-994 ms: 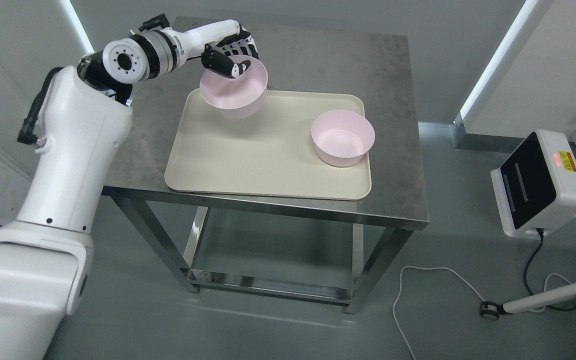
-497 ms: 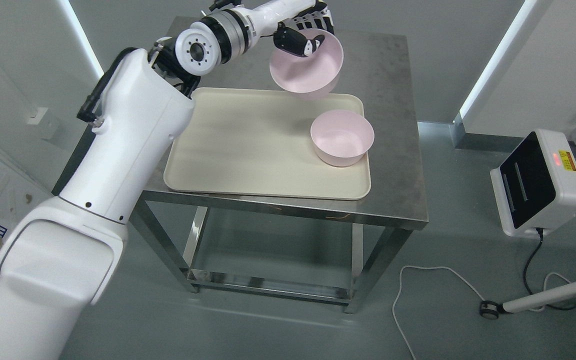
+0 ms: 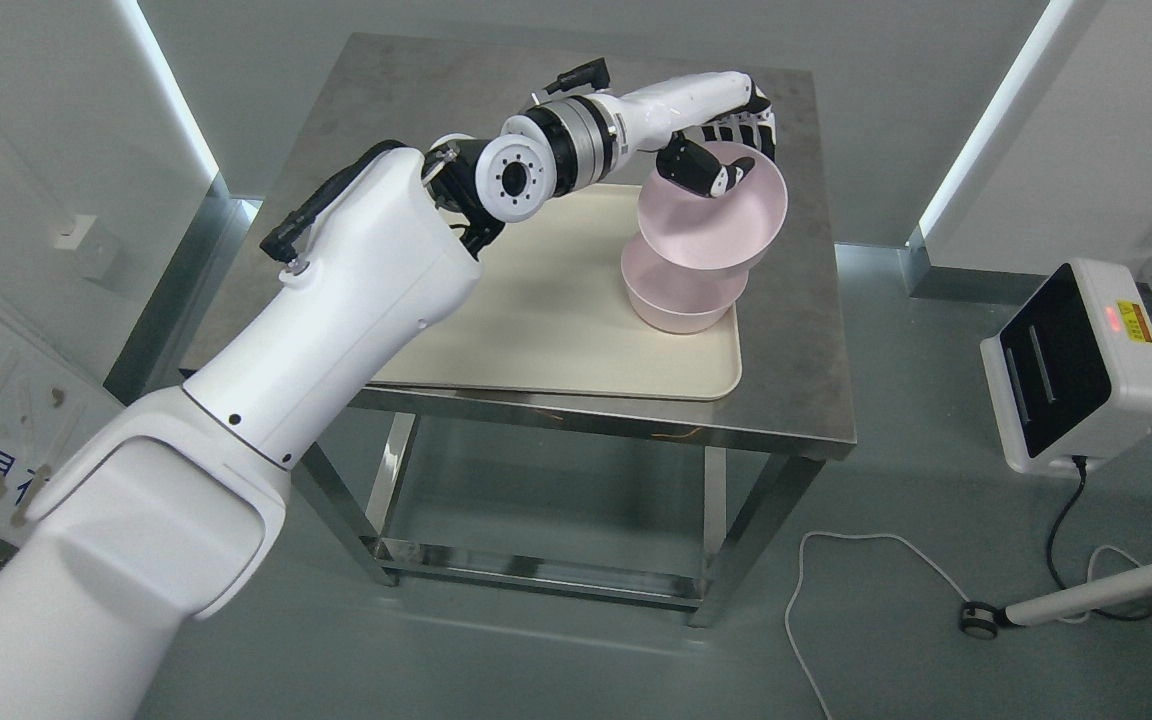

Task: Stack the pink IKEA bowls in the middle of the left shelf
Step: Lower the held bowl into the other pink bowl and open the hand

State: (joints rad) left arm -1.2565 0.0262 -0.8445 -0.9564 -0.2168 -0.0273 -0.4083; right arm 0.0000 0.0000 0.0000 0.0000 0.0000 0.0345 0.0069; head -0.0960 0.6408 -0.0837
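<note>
My left hand (image 3: 726, 150) is shut on the far rim of a pink bowl (image 3: 711, 225), thumb inside and fingers outside. It holds the bowl tilted just above a second pink bowl (image 3: 681, 300). That second bowl stands upright on the right side of a beige tray (image 3: 556, 330) on a steel table (image 3: 796, 340). The held bowl hides most of the lower bowl's opening. I cannot tell whether the two bowls touch. The right arm is out of view.
My white left arm (image 3: 336, 300) crosses the tray's left half and hides it. A white device with a black screen (image 3: 1076, 365) stands on the floor at the right, with cables (image 3: 866, 545) and a wheeled pole (image 3: 1086, 595) nearby.
My left hand has carried the pink bowl from the tray's far left, across to the right, over the second bowl. The second bowl has not moved.
</note>
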